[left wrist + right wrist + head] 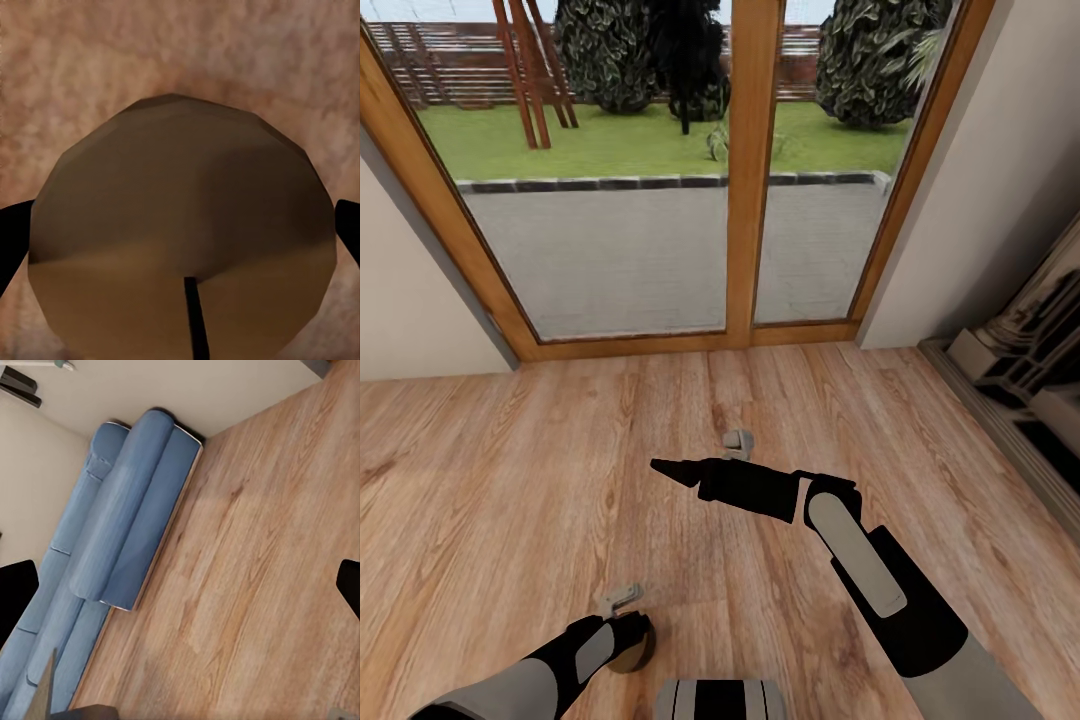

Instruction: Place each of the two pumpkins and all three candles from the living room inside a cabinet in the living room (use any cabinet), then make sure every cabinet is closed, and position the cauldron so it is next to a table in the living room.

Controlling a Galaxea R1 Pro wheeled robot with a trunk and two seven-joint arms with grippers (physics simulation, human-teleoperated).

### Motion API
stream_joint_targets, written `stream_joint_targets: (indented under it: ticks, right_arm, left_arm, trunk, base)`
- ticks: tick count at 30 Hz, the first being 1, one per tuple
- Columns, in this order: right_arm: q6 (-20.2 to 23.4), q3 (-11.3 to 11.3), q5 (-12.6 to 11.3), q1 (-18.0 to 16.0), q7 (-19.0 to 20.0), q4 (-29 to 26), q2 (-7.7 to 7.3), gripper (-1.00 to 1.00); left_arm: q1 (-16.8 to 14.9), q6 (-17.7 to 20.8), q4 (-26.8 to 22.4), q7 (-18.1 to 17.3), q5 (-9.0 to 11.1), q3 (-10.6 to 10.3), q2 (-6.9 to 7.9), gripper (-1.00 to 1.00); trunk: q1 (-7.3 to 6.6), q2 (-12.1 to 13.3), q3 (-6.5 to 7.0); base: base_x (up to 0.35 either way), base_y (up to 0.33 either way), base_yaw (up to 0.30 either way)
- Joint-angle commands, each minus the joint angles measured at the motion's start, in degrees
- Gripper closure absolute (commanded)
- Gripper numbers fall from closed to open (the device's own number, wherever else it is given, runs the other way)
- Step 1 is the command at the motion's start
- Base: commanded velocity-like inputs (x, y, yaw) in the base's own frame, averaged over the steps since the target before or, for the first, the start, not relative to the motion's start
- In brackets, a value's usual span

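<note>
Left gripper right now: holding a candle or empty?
Holding one. The left wrist view shows the beige candle between the dark fingertips; in the head view it sits at the left gripper, above the wooden floor.

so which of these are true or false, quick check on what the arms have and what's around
1. A candle sits between the left jaws. True.
2. The right jaws hold a pumpkin. False: nothing is between them, they stand open over bare floor.
3. The sofa in the right wrist view is blue. True.
4. The floor is grey tile. False: it is wood planks.
5. The glass door ahead looks out on a lawn. True.
</note>
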Motion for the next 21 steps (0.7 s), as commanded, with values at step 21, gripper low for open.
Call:
stream_joint_targets:
  ticks: [21]
  right_arm:
    - [0.11,0.02,0.21,-0.04,0.19,0.14,-0.03,-1.0]
  left_arm:
    - [0.01,0.27,-0.14,0.4,0.44,-0.43,0.37,1.0]
  trunk:
    - [-0.16,0.07,1.29]
  base:
    - [0.0,0.0,0.0]
